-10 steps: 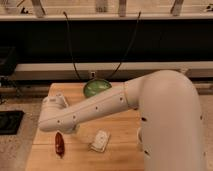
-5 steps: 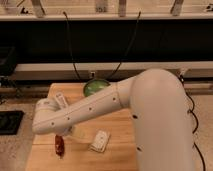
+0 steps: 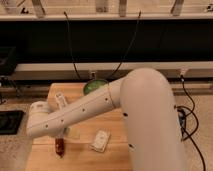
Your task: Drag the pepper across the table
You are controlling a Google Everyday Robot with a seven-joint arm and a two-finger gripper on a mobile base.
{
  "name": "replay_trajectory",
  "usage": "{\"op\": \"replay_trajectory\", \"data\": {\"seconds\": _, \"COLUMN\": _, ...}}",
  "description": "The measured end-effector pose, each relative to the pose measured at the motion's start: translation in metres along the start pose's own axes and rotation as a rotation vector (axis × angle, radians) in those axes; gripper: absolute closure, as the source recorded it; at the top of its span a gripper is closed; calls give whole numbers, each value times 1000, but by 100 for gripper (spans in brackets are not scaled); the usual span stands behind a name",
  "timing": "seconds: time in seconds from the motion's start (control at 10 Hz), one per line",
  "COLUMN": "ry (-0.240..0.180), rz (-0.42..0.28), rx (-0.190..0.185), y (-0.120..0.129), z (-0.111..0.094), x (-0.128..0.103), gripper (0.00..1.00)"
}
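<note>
Over the last second the white arm [image 3: 85,112] has swung lower and further left. Its forearm now lies close over the left part of the tabletop [image 3: 80,159], and its big elbow has come nearer to the middle of the view. The gripper [image 3: 61,134] hangs under the left end of that forearm, right above the pepper [image 3: 59,146], though most of it is hidden by the arm. I cannot tell how close it is to the pepper, or whether the jaws are spread or pressed together. The pepper itself has hardly shifted: it lies near the near-left corner of the tabletop, lengthwise near to far, about where it lay a second ago. I judge from this that the drag proper has not begun, so the whole stretch of wood to the right is yet to be crossed. Nothing else has moved. By count there is one pepper, one white tube [image 3: 61,99] at the far left, one flat white packet [image 3: 101,141] to the right of the pepper and apart from it, and one green bowl [image 3: 94,86] at the far edge. There is also one arm with one gripper.
</note>
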Motion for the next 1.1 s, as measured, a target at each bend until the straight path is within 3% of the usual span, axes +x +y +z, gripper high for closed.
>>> {"op": "replay_trajectory", "data": {"seconds": 1.1, "ry": 2, "rz": -86, "rx": 2, "y": -12, "z": 13, "x": -8, "gripper": 20}}
